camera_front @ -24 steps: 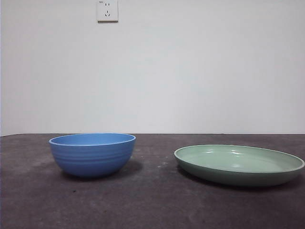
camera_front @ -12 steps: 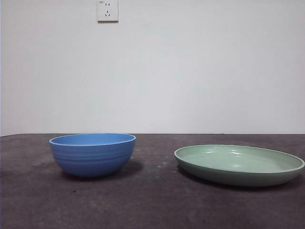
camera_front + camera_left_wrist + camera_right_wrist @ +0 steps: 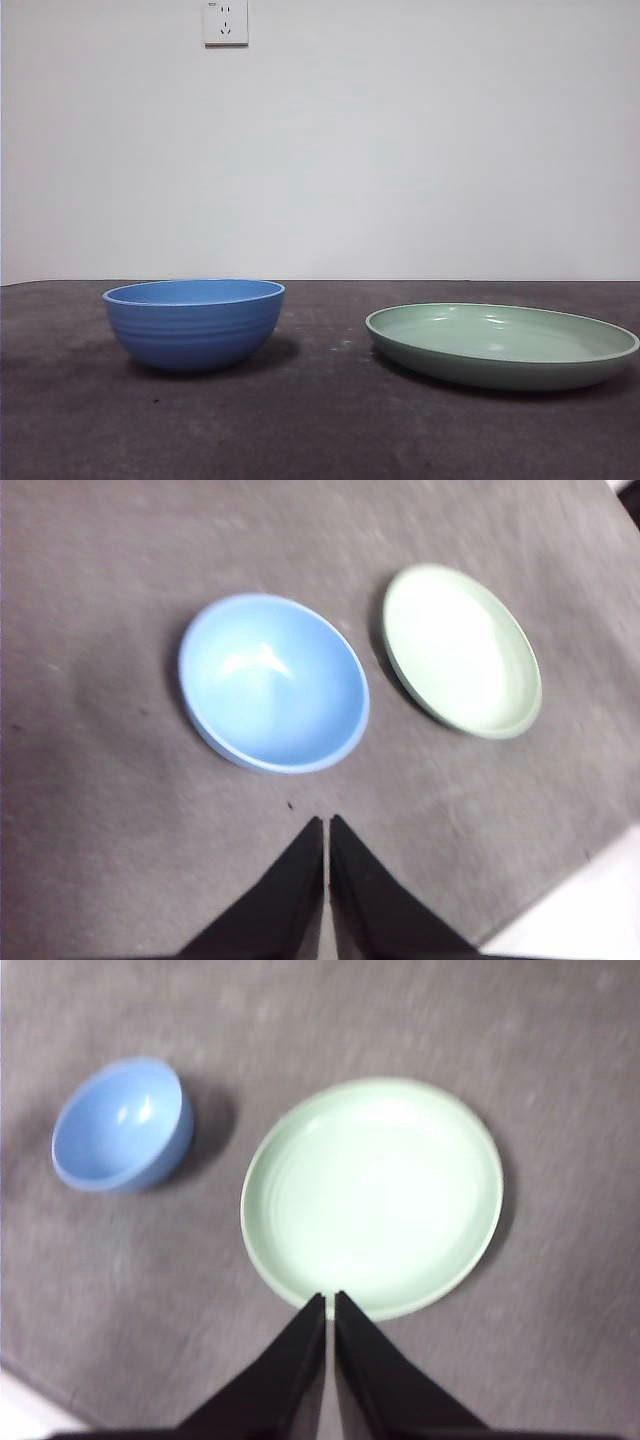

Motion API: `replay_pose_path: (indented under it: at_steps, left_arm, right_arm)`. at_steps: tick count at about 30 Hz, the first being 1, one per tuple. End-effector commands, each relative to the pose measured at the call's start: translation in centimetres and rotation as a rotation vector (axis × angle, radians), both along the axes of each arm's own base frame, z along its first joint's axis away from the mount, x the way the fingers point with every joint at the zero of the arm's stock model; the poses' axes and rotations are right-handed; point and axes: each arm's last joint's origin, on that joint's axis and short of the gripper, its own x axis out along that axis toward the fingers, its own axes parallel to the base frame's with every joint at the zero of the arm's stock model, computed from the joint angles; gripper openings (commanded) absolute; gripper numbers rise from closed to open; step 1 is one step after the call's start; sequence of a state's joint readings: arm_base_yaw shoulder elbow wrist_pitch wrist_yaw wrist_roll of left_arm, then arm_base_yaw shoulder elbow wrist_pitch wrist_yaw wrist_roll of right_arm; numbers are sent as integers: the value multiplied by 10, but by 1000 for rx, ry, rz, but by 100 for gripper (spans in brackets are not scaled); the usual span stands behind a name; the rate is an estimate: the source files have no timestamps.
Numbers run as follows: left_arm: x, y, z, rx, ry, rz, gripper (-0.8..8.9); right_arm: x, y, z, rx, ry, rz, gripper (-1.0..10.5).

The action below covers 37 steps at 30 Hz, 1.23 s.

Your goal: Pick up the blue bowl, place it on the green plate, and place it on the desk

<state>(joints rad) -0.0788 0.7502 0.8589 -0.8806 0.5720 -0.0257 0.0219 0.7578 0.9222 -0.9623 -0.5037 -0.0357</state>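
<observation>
In the front view the blue bowl (image 3: 194, 324) stands upright on the desk (image 3: 320, 430) in the lower left of the frame, its rim level and its ridged wall facing the camera. The green plate (image 3: 502, 345) lies flat on the desk in the lower right of the frame, well apart from the bowl, with bare tabletop between the two. Neither dish holds anything, and neither touches the other. A white wall socket (image 3: 225, 22) sits on the pale wall at the top of the frame, left of centre. No arm shows in this view.

The left wrist view looks down from high above the desk: the bowl (image 3: 273, 683) sits in the middle of that picture and the plate (image 3: 462, 650) beside it toward the right edge. The left gripper (image 3: 327, 825) hangs clear above the tabletop, near the bowl's side of the scene, with its two black jaws pressed together tip to tip and nothing between them.

The right wrist view is also taken from well above (it is somewhat blurred). Here the plate (image 3: 372, 1195) fills the centre and the bowl (image 3: 122, 1123) lies at the upper left. The right gripper (image 3: 330, 1302) hangs short of the plate's near rim, jaws closed against each other, gripping nothing.
</observation>
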Motion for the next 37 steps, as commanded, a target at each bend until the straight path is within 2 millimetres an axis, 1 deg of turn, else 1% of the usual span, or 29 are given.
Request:
replay_pose_path:
  at_steps: [1,5,11,13,14,15,17,19,21,32,37]
  left_arm:
    - [0,-4,5,25,-29,-61,8]
    - [-3,-6,3,35,-10,-96,8]
    - [-4,-7,3,34,-7,-98,9]
    - [-3,-7,3,34,-8,-98,30]
    - [-3,-7,3,34,-8,-98,59]
    - [-3,-7,3,34,-7,-97,99]
    - [-3,-7,3,33,-5,-96,231]
    - [-3,-7,3,33,-6,-95,355]
    - [-3,-7,3,33,-6,-95,402]
    - [-2,-7,4,24,-5,-84,410]
    - [5,-8,6,1,2,-63,409]
  right_arm:
    - [1,3,1,-28,17,60,8]
    - [-1,7,-3,-36,67,102,8]
    - [-2,10,-3,-36,66,125,9]
    - [-2,10,-3,-36,66,124,14]
    - [-2,10,-3,-35,67,123,32]
    - [-2,10,-3,-34,68,121,74]
    - [-2,10,-3,-30,72,116,238]
    - [-2,10,-3,-30,71,116,368]
    - [-2,10,-3,-30,71,116,378]
    - [-2,10,-3,-30,71,116,378]
    - [-2,10,-3,-29,72,116,378]
